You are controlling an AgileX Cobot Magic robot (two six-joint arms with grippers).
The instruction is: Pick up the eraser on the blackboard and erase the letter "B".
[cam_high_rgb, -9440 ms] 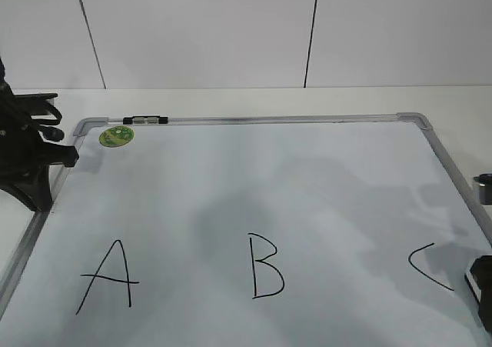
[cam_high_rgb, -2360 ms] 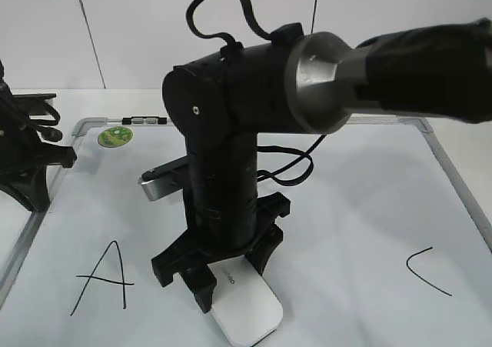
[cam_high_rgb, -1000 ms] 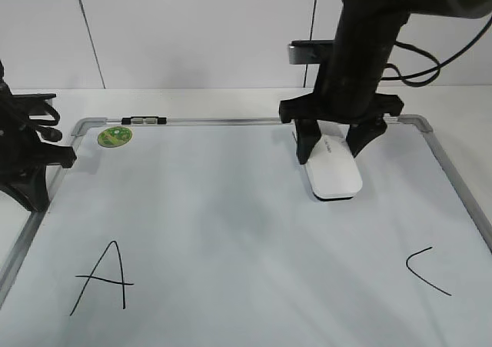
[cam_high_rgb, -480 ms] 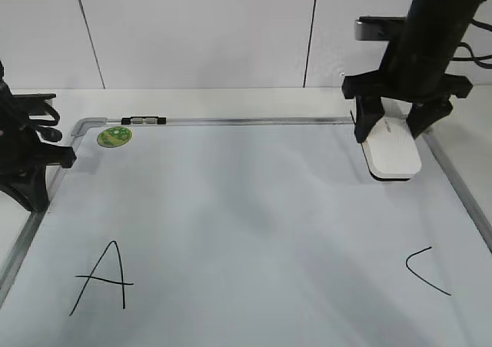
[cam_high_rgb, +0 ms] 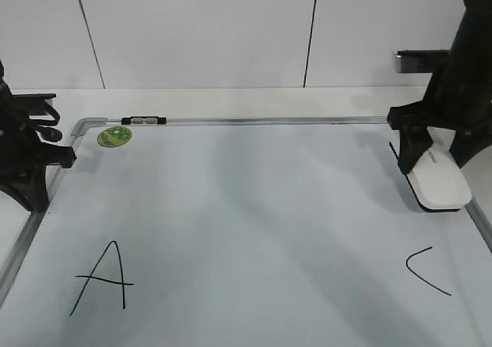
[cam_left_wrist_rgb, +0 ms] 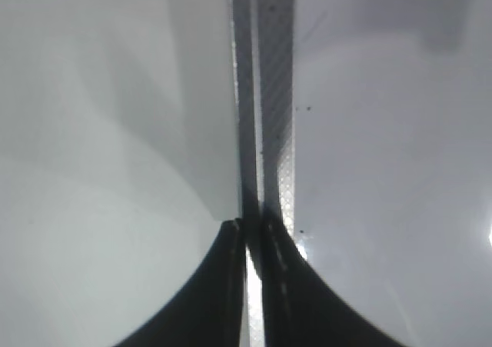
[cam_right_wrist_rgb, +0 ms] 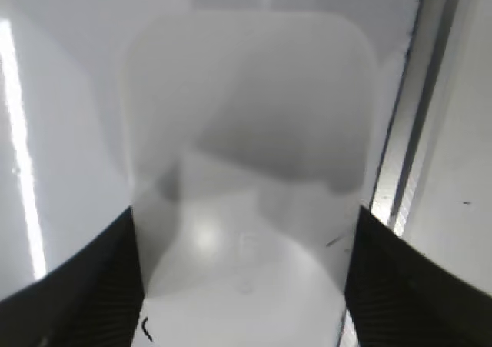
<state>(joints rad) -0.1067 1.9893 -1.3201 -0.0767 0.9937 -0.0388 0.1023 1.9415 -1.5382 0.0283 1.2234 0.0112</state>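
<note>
The eraser point(cam_high_rgb: 440, 185), a white rounded block with a thin dark base, sits between the jaws of my right gripper point(cam_high_rgb: 435, 156) at the blackboard's right edge, low over the surface. In the right wrist view the eraser point(cam_right_wrist_rgb: 246, 155) fills the space between the two black fingers of the right gripper point(cam_right_wrist_rgb: 242, 243). The blackboard point(cam_high_rgb: 254, 208) shows a black "A" point(cam_high_rgb: 100, 278) and a "C" point(cam_high_rgb: 427, 270). No letter "B" shows between them. My left gripper point(cam_left_wrist_rgb: 250, 235) is shut and empty over the board's left frame point(cam_left_wrist_rgb: 265, 93). In the exterior view it point(cam_high_rgb: 65, 156) sits at the left edge.
A green round sticker point(cam_high_rgb: 116, 136) and a small black clip point(cam_high_rgb: 144, 120) sit at the board's back left corner. The silver frame point(cam_high_rgb: 480, 224) runs close by the eraser on the right; it also shows in the right wrist view point(cam_right_wrist_rgb: 419, 131). A white wall stands behind.
My right gripper has carried the eraser rightward along the back of the board to the right frame. The "B" seen in the earliest frame is gone. The left arm has not moved.
</note>
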